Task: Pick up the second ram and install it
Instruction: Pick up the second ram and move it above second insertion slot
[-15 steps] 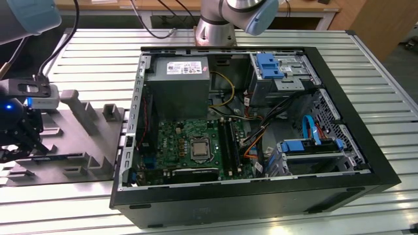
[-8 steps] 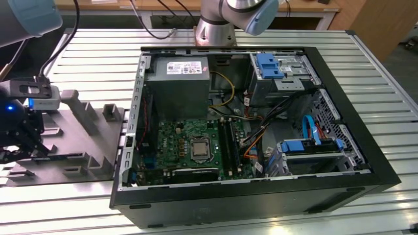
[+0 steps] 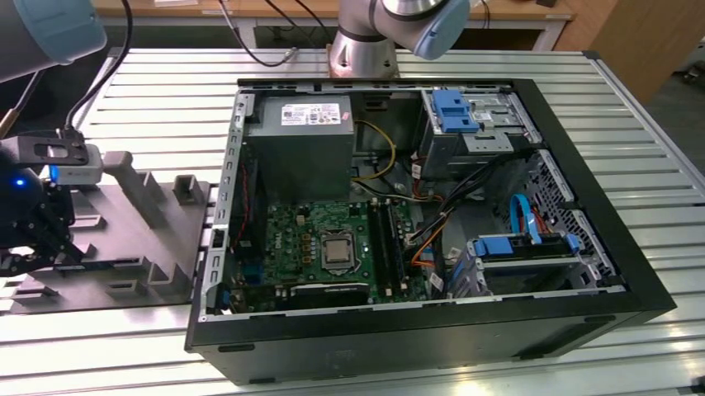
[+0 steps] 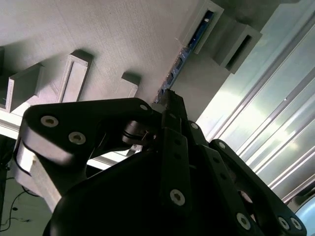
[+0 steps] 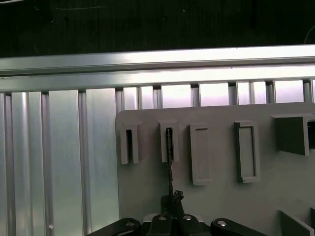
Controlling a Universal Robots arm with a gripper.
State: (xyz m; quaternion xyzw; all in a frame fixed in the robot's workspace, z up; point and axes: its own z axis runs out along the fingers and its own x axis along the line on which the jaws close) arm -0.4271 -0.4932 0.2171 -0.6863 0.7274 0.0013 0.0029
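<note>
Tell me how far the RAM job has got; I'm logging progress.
Done: the gripper is at the grey fixture, closed on the RAM stick. In hand: that stick, standing in its fixture slot, not yet lifted. Left: carrying it to the motherboard in the open PC case and seating it.

table (image 3: 165, 107): ribbed shiny metal | holder (image 5: 221, 206): matt grey plastic | case (image 3: 441, 338): black metal

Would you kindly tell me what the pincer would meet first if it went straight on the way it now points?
Most likely the ram stick standing on edge in a slot of the grey holder. The pincer lines up with it in the first wrist view, though the gap is unclear.
</note>
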